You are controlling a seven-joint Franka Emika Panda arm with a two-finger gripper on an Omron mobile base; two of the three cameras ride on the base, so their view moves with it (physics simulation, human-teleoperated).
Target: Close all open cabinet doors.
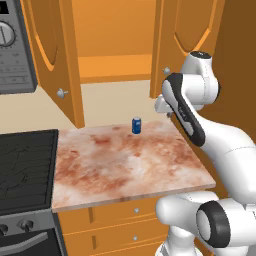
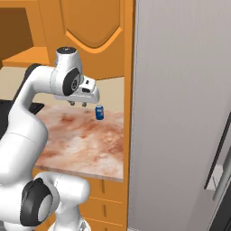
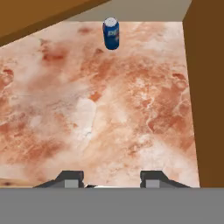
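While both cabinet doors stand open above the counter, the hand, fingers apart and empty, hovers; next it must reach a door's edge

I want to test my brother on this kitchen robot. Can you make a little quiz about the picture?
1. True or false: both tall orange-brown wooden cabinet doors, the left door and the right door, stand open.
2. What stands on the reddish marble counter? A) small blue can B) red cup C) green bowl
3. Fill in: the tool hangs ___ the counter, holding nothing.

Key: 1 true; 2 A, the small blue can; 3 above.
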